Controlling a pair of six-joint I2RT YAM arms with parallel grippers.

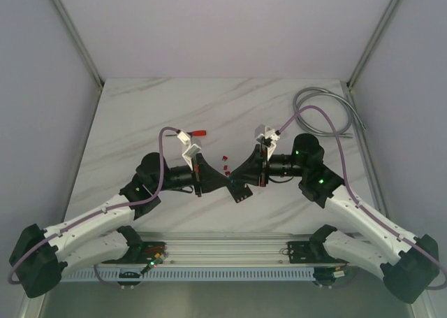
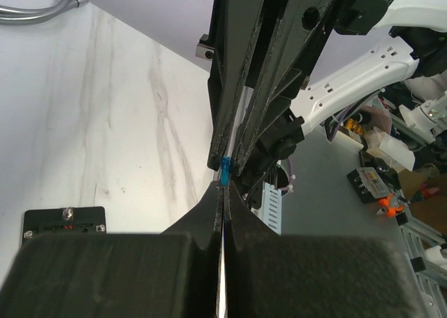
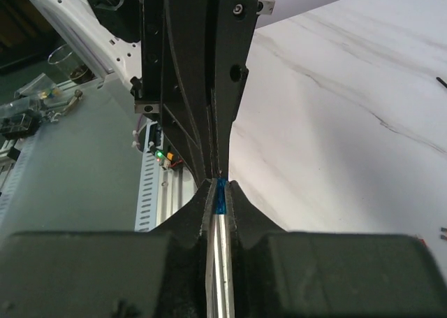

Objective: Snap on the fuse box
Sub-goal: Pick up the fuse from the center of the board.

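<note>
As the two arms met tip to tip above the middle of the marble table (image 1: 140,122), the left gripper (image 2: 223,191) stood clamped shut on one end of a tiny blue fuse (image 2: 225,171). The right gripper (image 3: 221,186) had its jaws drawn together on the other end. The fuse box (image 2: 64,223) lay flat on the table below, just to the near side of the meeting grippers. Neither arm held it, and red showed in some of its slots. Loose red fuses (image 1: 226,162) lay just beyond the meeting tips, on the far side.

The hand-over looked like the weak point. Each gripper held only a sliver of the fuse, so a release by one arm before the other was firmly seated could have let it fall to the table. A pull apart with both clamped might have twisted it askew in the jaws, and a tilted fuse would likely have missed its slot. With the box unheld, a downward push off centre could also have slid or tipped it rather than seating anything.
</note>
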